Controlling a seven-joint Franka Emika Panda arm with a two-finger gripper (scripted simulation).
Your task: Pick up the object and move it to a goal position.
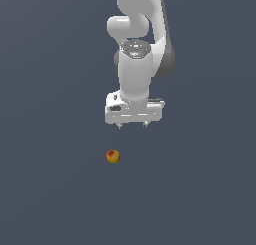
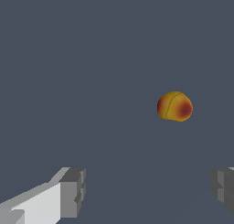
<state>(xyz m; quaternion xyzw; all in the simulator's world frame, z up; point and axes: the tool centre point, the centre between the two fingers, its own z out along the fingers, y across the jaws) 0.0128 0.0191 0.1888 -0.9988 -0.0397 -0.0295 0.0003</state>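
The object (image 1: 113,156) is a tiny yellow-orange ball with a red blotch, lying on the flat dark grey ground. In the exterior view it sits below my white gripper (image 1: 132,125) and a little toward the exterior view's left. The gripper hangs above the ground, apart from the ball, open with nothing between its fingers. The wrist view shows the object (image 2: 175,106) ahead of my gripper (image 2: 148,191), whose two grey fingertips (image 2: 73,191) stand wide apart. Nothing touches the ball.
Only the plain dark grey ground (image 1: 50,189) surrounds the ball. The white arm (image 1: 137,34) rises above the gripper to the frame's top edge.
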